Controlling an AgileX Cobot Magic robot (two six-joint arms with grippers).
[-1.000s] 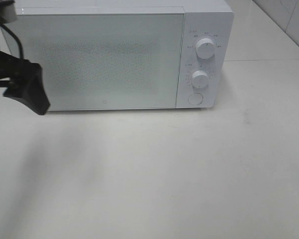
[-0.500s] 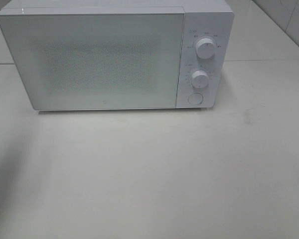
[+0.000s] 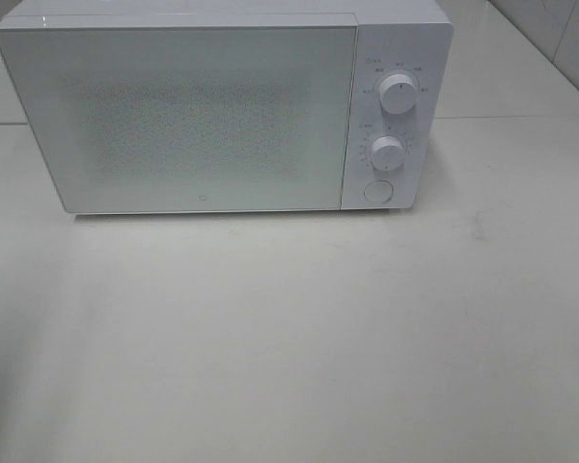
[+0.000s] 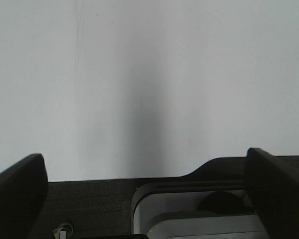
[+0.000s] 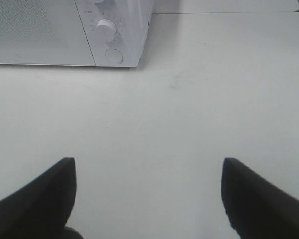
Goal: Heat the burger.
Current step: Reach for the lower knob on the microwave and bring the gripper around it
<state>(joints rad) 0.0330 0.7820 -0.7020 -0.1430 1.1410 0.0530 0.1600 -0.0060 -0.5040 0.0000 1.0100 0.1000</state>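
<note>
The burger is not in view in any frame. A white microwave (image 3: 203,116) stands at the back of the table with its door shut; its lower corner also shows in the right wrist view (image 5: 40,30). My left gripper (image 4: 143,154) is open over a bare white surface, nothing between its fingers. My right gripper (image 5: 148,162) is open too, hovering above the tabletop in front of and to the right of the microwave, holding nothing. Neither arm shows in the exterior high view.
The microwave's panel carries an upper knob (image 3: 398,94), a lower knob (image 3: 388,152) and a round button (image 3: 377,191). The white table (image 3: 289,338) stretches out in front of it. A tiled wall (image 3: 560,39) rises at the back right.
The left arm, which stood at the microwave door's left edge a second ago, has withdrawn out of the exterior high view. The microwave has not moved.
</note>
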